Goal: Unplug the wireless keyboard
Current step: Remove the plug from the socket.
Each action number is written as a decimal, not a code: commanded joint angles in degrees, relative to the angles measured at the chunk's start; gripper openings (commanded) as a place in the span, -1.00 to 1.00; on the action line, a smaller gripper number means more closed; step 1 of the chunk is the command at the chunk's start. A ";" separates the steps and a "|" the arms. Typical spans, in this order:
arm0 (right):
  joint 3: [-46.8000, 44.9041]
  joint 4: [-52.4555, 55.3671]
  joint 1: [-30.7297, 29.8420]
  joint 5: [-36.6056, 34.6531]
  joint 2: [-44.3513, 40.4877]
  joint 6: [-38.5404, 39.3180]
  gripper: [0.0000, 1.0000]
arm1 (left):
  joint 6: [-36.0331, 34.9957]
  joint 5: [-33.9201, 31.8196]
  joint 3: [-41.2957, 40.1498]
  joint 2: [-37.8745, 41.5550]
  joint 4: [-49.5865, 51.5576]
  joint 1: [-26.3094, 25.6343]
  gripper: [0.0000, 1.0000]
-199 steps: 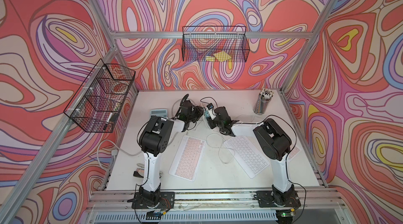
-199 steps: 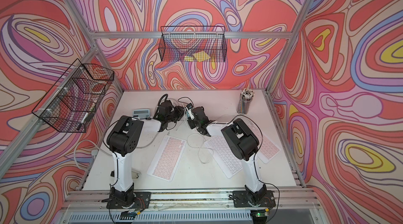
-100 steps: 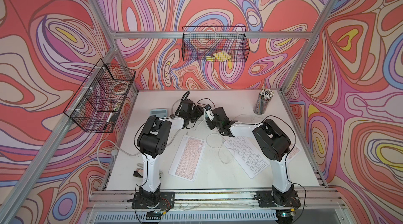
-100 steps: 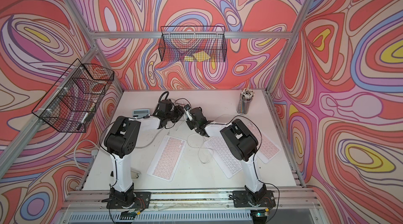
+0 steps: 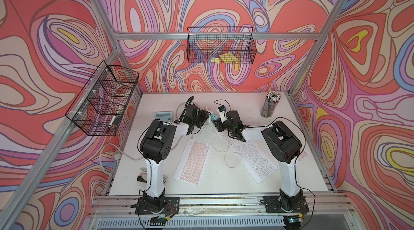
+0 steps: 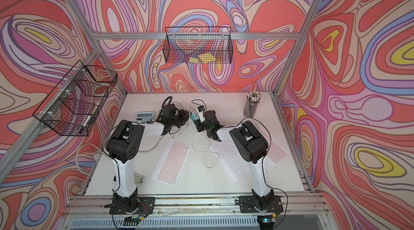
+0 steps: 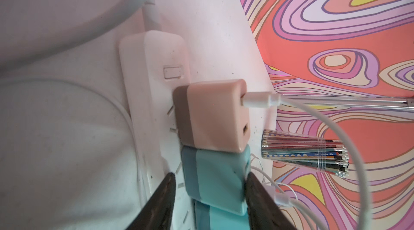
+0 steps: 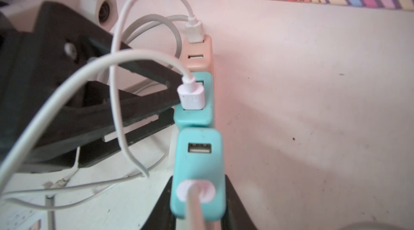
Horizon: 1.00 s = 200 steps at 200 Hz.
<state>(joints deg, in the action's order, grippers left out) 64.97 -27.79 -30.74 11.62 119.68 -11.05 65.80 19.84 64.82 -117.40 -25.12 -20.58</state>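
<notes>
A white power strip point(image 7: 145, 72) at the back of the table carries a pink charger point(image 7: 212, 114) and two teal chargers. My left gripper point(image 7: 210, 174) stands open astride the middle teal charger point(image 7: 215, 186); one finger touches its face and the other stands off its base. My right gripper point(image 8: 198, 179) is shut on the end teal charger point(image 8: 199, 161), which has a pale cable plugged into it. In both top views the grippers point(image 5: 207, 114) point(image 5: 216, 124) meet at the strip. A pink keyboard point(image 5: 193, 162) and a white keyboard point(image 5: 253, 161) lie in front, with a thin white cable point(image 5: 224, 148) looped between them.
Another pink keyboard point(image 6: 274, 152) lies partly under the right arm. A cup of pencils point(image 5: 270, 104) stands at the back right and a calculator point(image 5: 163, 116) at the back left. Wire baskets point(image 5: 220, 45) point(image 5: 103, 100) hang on the back and left walls. Loose white cables trail around the strip.
Both arms have stayed at the power strip. The left arm's elbow has drifted slightly to the left. The right gripper keeps its hold on the teal charger.
</notes>
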 commanded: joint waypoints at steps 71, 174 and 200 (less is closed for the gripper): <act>4.01 -7.41 -1.84 2.26 -4.80 8.99 -0.74 | -1.76 -2.41 -3.77 -5.93 22.84 -1.82 -0.04; 12.80 7.51 -3.99 -8.57 -2.34 25.31 -0.79 | -1.93 -3.42 -3.29 -5.93 23.41 -2.32 -0.05; 11.62 7.06 -3.34 -7.84 -3.23 21.59 -0.79 | -1.56 -3.79 -3.94 -5.69 22.64 -2.32 -0.05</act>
<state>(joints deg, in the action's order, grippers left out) 75.05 -9.15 -33.61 3.44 119.50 10.09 65.17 16.25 66.24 -117.45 -23.44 -21.15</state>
